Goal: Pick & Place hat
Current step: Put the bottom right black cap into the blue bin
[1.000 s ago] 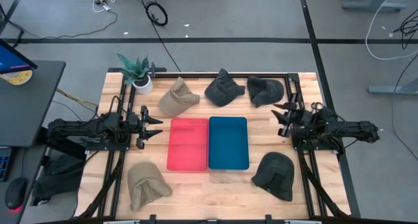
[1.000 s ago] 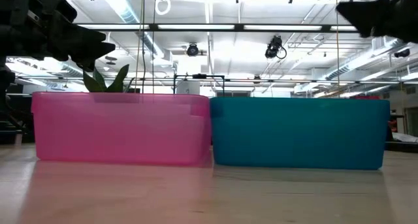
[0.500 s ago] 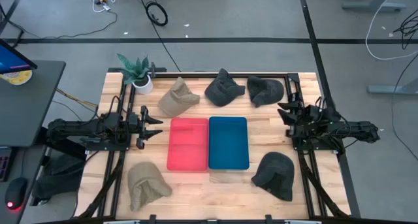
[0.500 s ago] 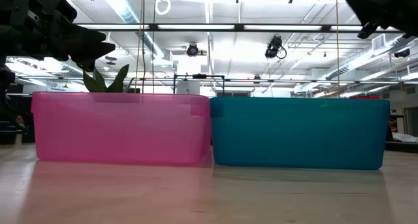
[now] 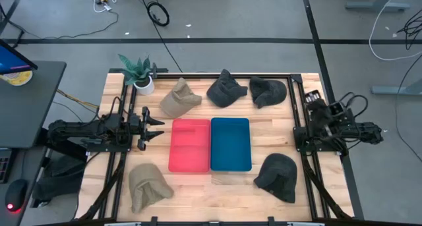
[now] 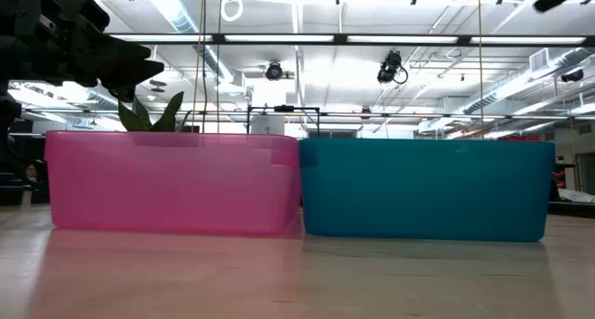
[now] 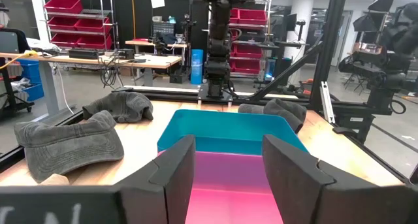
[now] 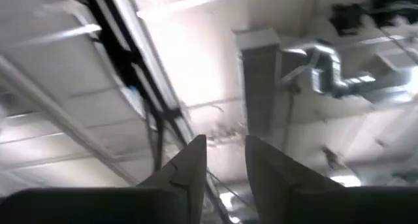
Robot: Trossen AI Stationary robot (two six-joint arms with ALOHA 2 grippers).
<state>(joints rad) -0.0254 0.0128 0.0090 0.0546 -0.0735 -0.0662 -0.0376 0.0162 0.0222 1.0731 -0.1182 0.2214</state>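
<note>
Five hats lie flat on the table in the high view: a tan hat (image 5: 179,99), a dark hat (image 5: 226,89) and another dark hat (image 5: 267,91) along the far side, a tan hat (image 5: 146,186) and a dark hat (image 5: 277,175) near the front. A pink bin (image 5: 190,145) and a blue bin (image 5: 231,143) stand side by side in the middle. My left gripper (image 5: 155,126) hovers open left of the pink bin, pointing at it (image 7: 225,178). My right gripper (image 5: 308,110) is drawn back at the table's right side, tipped up toward the ceiling, open by a narrow gap (image 8: 225,165).
A potted plant (image 5: 138,73) stands at the far left corner. Black rails (image 5: 297,101) run along both sides of the table. Bare wood lies between the bins and the front hats. The low view shows both bin walls (image 6: 297,184) and my left gripper (image 6: 93,49) above them.
My right gripper has pulled back from beside the blue bin toward the table's right edge and tipped upward, so that its wrist camera now faces the ceiling; it has risen almost out of the low view. The left arm and the hats have stayed still.
</note>
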